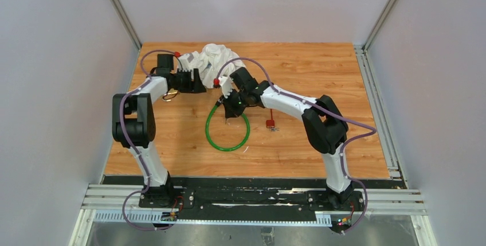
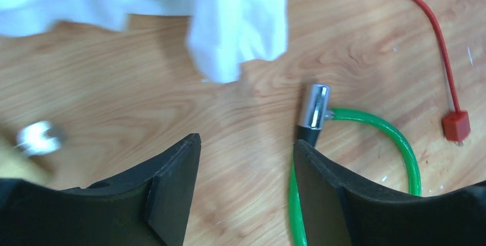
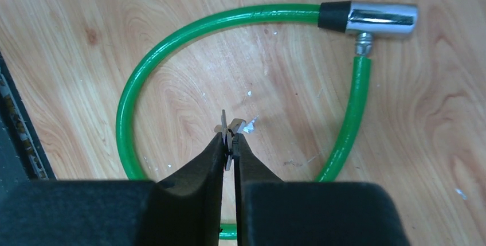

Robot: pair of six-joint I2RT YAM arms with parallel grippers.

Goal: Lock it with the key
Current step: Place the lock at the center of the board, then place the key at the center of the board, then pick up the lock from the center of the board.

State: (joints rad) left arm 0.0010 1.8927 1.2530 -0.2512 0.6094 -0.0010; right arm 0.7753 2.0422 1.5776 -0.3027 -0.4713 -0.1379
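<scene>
The right claw (image 3: 229,137) is pinched tight on a small metal key (image 3: 230,127). Its two black fingers are pressed together with almost no gap, and the tip of the key pokes out just past them. The claw hangs over the wooden table (image 3: 430,143), and the key sits inside the ring made by the green cable lock (image 3: 172,45). The green cable curves around the claw on the left, over the top and down the right side. The shiny lock head (image 3: 381,18) is up ahead of the claw and off to the right, well apart from the key, so the key is not in the lock yet. The left claw (image 2: 246,143) is open, with a wide gap between its two fingers and nothing in it. The lock head stands just ahead of this claw's right finger. A crumpled white cloth (image 2: 240,22) lies farther ahead of the claw. Off to the right, a thin red cord (image 2: 441,51) runs down to a small red block (image 2: 455,125). To the left of this claw is a blurry silver thing (image 2: 37,137); what it is cannot be told.
</scene>
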